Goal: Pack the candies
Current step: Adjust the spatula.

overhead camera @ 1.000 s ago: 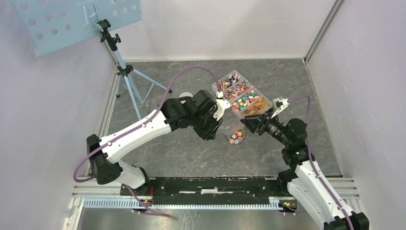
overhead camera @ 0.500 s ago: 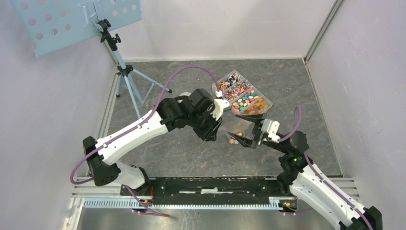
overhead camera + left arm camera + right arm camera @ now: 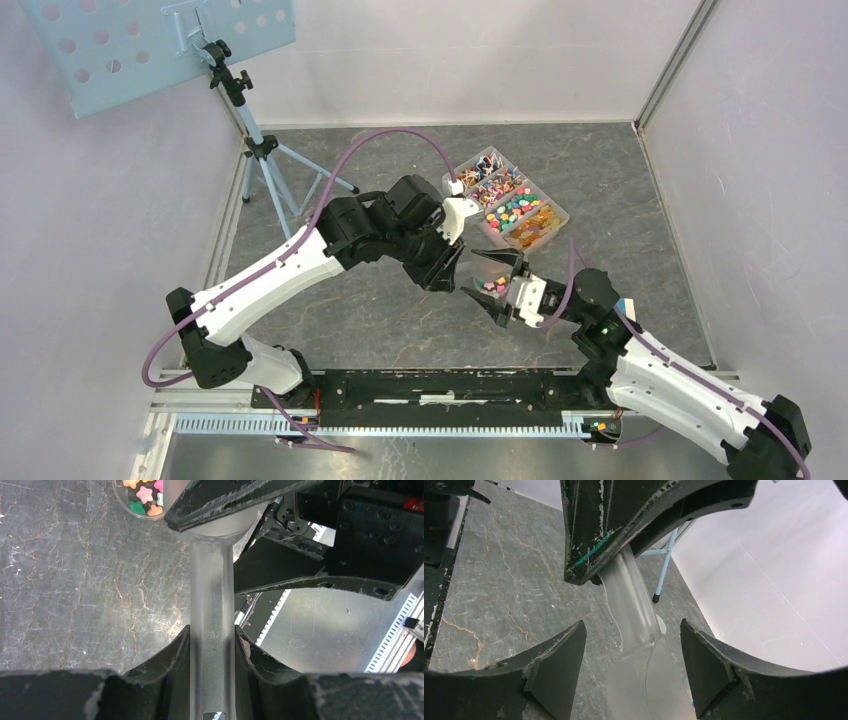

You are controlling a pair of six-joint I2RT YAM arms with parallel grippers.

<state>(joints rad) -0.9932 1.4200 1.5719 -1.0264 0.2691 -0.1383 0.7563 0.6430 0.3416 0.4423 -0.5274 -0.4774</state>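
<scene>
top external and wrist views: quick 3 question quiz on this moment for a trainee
1. True or false: the left gripper is shut on the handle of the clear scoop.
2. The right gripper is: A, shut on a candy; B, open; C, out of view.
3. Fill in: seen from the arm bases, the box of sorted candies lies on the ____ half of the table (near or far).

Key: 1 true; 2 B; 3 far.

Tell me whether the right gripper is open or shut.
Open: the right gripper has its fingers wide apart, clamping nothing.
</scene>
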